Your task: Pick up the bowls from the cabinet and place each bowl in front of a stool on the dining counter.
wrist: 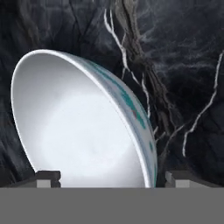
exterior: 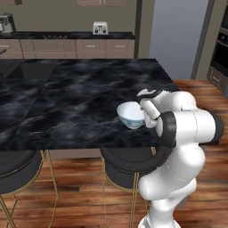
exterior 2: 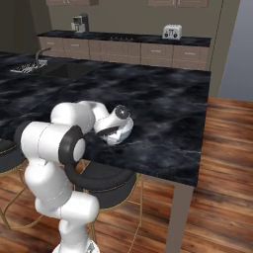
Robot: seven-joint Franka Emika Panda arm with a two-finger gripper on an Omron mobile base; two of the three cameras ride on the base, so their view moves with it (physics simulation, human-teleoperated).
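**Bowl on the black island, claw spread around its rim**

At the far left of the left base view, a coffee machine stands at 10 o'clock on the back counter, a narrow black top over pale drawer fronts with metal handles. Further right on that counter sits a white toaster, at about 12 o'clock. In the right base view a curved faucet stands at 10 o'clock by the dark sink set into the island.

The island counter takes up the middle of the room — a broad black slab veined with white streaks. Below its near edge two dark round stools on thin brass legs tuck in at 7 and 6 o'clock. The floor is reddish wood planks, and the walls are taupe, with a pale grey panel at 1 o'clock.

The white bowl with blue-green pattern rests on the island near the front edge, just right of centre, above the right-hand stool. In the hand view it looks tilted, its pale inside facing the camera.

The claw is at the bowl, its two dark tips spread wide — one on either side of the rim; I can't tell whether they touch it.
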